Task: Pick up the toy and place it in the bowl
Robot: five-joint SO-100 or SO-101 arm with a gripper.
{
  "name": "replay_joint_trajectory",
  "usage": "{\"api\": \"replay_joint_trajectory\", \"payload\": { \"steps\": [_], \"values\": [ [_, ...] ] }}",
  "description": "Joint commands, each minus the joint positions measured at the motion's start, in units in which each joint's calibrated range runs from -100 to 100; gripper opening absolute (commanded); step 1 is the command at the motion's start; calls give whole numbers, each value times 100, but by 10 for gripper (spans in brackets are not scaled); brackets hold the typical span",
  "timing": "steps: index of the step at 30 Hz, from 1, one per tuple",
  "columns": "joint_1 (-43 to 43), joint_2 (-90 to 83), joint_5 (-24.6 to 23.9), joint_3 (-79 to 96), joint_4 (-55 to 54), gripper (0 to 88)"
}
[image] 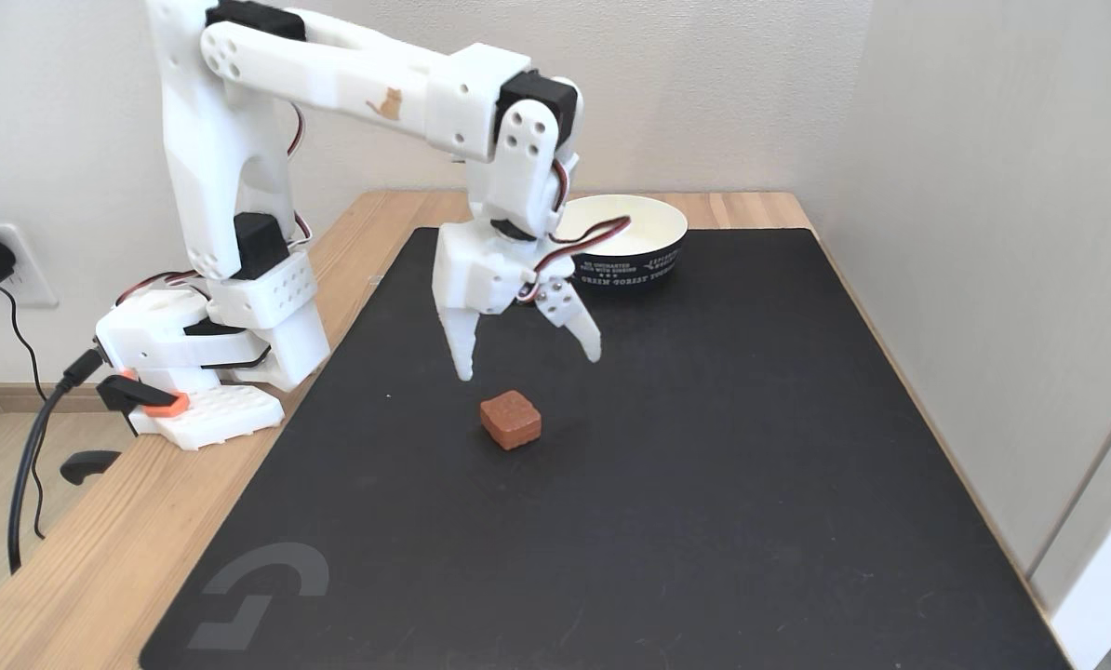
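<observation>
Toy (511,419) seemingly just below spread claw (529,365).

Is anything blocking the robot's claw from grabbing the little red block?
No, nothing visible is. The open gripper hangs just above the toy, with bare black mat around it. The bowl sits farther back, behind the arm.

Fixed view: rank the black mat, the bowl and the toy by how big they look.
1. Black mat, by far the largest.
2. Bowl, partly hidden behind the arm.
3. Toy, smallest, although it sits nearer the camera than the bowl.
</observation>
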Motion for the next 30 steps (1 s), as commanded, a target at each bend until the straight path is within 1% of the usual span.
{"api": "replay_joint_trajectory", "payload": {
  "steps": [1, 4, 6, 7, 15, 22, 30],
  "values": [
    [106, -11, 165, -160, 235, 441],
    [214, -78, 176, -151, 151, 441],
    [248, -86, 327, -151, 117, 441],
    [281, -86, 395, -133, -44, 441],
    [256, -219, 400, 696, -1094, 441],
    [-179, -1628, 369, 2282, -1797, 441],
    [-120, -1995, 369, 2751, -1864, 441]
  ]
}}
